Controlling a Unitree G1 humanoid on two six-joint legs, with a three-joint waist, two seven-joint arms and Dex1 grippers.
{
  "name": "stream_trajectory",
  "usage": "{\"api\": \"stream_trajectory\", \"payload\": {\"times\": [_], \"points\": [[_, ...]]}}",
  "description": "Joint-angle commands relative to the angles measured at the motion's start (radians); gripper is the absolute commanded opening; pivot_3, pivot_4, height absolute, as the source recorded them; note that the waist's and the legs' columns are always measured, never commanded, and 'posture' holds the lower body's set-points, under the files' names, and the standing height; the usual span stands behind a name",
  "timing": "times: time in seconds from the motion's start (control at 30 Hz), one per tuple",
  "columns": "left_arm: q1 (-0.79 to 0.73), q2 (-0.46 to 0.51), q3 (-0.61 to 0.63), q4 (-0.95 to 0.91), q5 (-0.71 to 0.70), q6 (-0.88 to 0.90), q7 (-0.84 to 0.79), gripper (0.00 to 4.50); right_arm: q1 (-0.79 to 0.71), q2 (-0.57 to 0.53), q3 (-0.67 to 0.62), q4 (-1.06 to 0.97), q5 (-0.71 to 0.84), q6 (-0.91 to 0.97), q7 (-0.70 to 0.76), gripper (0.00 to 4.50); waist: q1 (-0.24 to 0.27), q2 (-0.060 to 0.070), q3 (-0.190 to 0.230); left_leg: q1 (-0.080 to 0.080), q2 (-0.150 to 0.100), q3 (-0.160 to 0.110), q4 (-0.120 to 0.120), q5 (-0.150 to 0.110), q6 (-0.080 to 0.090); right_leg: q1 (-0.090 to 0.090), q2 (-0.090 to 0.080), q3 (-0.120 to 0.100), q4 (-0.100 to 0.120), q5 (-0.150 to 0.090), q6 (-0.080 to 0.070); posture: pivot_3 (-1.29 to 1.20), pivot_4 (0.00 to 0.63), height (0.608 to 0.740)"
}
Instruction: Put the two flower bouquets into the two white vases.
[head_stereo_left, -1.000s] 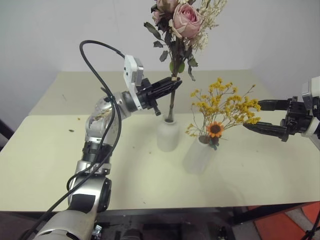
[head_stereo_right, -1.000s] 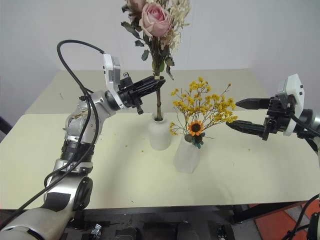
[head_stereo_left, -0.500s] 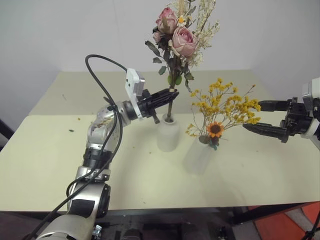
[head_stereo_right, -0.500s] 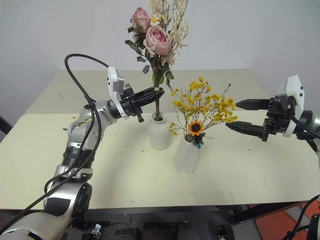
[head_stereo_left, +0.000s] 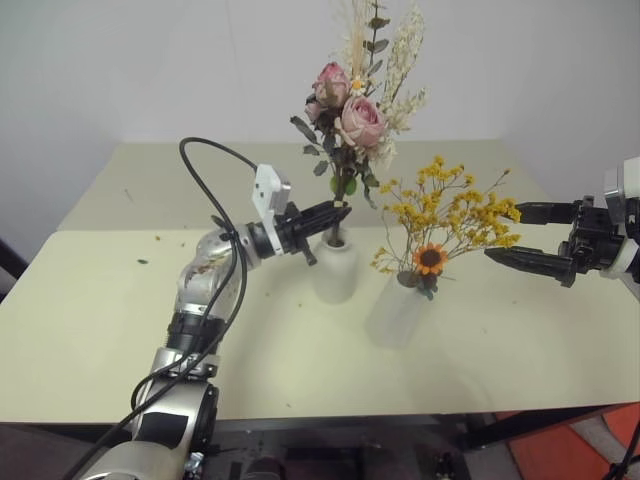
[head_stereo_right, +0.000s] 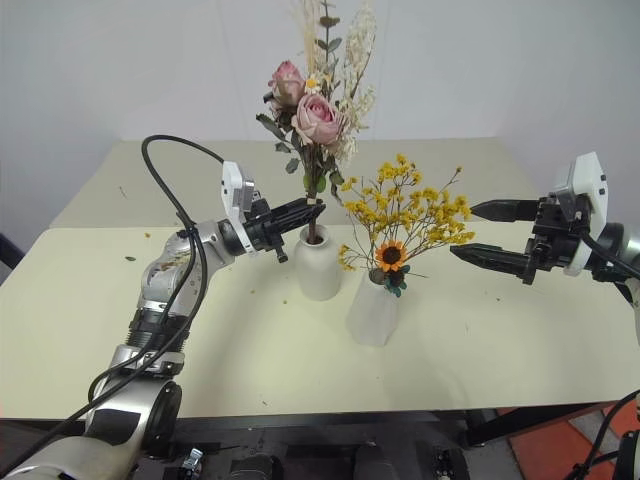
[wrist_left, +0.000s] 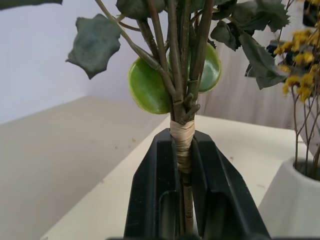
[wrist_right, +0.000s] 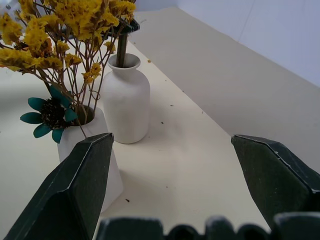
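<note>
Standing upright in bottle vase (head_stereo_left: 335, 268), rose bouquet (head_stereo_left: 352, 120), left gripper (head_stereo_left: 335, 212) clamping stem

Pink roses (head_stereo_left: 350, 105), white vases (head_stereo_left: 335, 268)

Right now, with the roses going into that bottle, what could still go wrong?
Three things, I'd guess. The left tool is shut on the rose bunch just above the bottle vase; a sideways tug could tip that small vase. The tall bunch may lean once released. Its leaves hang near the yellow flowers in the cone vase, so they might snag. The right tool waits open nearby.
</note>
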Motion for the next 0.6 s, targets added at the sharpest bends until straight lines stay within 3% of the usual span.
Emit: {"api": "stream_trajectory", "payload": {"times": [0.03,0.17,0.6], "points": [[-0.003,-0.003,-0.005,-0.059,-0.005,-0.013,0.001,0.10,-0.004,-0.004,-0.048,-0.026,0.013,-0.011,-0.008,4.45,0.000,0.000,0.000,0.000,0.000,0.000,0.000,0.000,0.000,0.000,0.000,0.000,0.000,0.000,0.000,0.00,0.150,0.740],[0.003,-0.005,-0.012,-0.066,-0.002,-0.008,0.005,0.10,-0.002,-0.003,-0.048,-0.029,0.014,-0.011,-0.010,4.45,0.000,0.000,0.000,0.000,0.000,0.000,0.000,0.000,0.000,0.000,0.000,0.000,0.000,0.000,0.000,0.00,0.150,0.740],[0.017,0.046,0.002,-0.156,-0.026,0.044,0.010,4.10,-0.009,0.002,-0.038,-0.023,0.009,-0.018,-0.008,4.45,0.000,0.000,0.000,0.000,0.000,0.000,0.000,0.000,0.000,0.000,0.000,0.000,0.000,0.000,0.000,0.00,0.150,0.740]]}}
